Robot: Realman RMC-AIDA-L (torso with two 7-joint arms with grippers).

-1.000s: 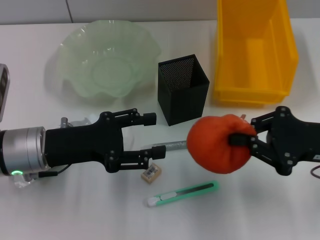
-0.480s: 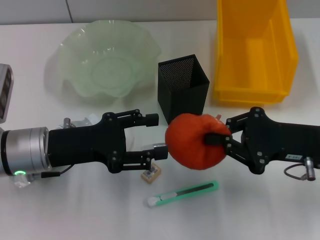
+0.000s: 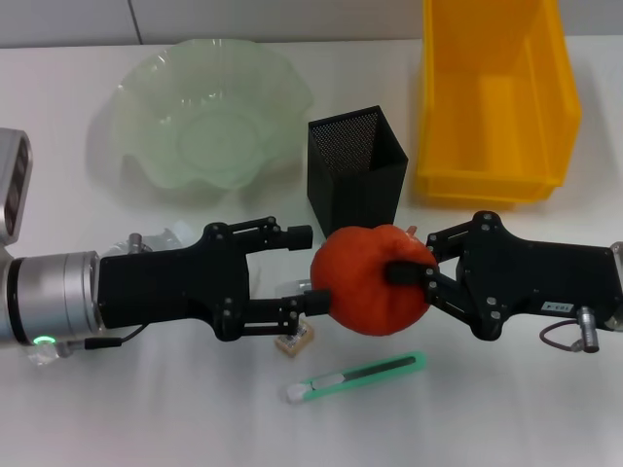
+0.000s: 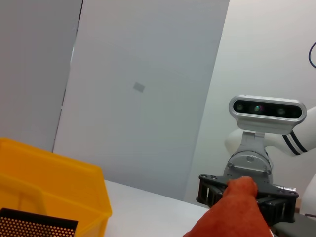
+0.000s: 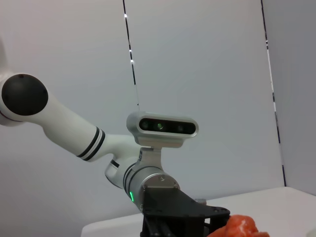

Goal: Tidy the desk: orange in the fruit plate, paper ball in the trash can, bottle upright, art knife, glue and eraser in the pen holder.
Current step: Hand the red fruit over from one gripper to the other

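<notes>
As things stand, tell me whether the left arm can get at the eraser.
Probably yes: the eraser lies just under the open left gripper, uncovered. The orange, held in the right gripper, crowds in beside it.

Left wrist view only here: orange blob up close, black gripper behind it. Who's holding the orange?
Observer: The right gripper is shut on the orange, in front of the pen holder.
Operator: Left gripper?
Observer: The left gripper is open, with its fingertips right next to the orange's other side.
Operator: Where's the fruit plate?
Observer: The fruit plate sits at the back left of the desk, beyond the left arm.
</notes>
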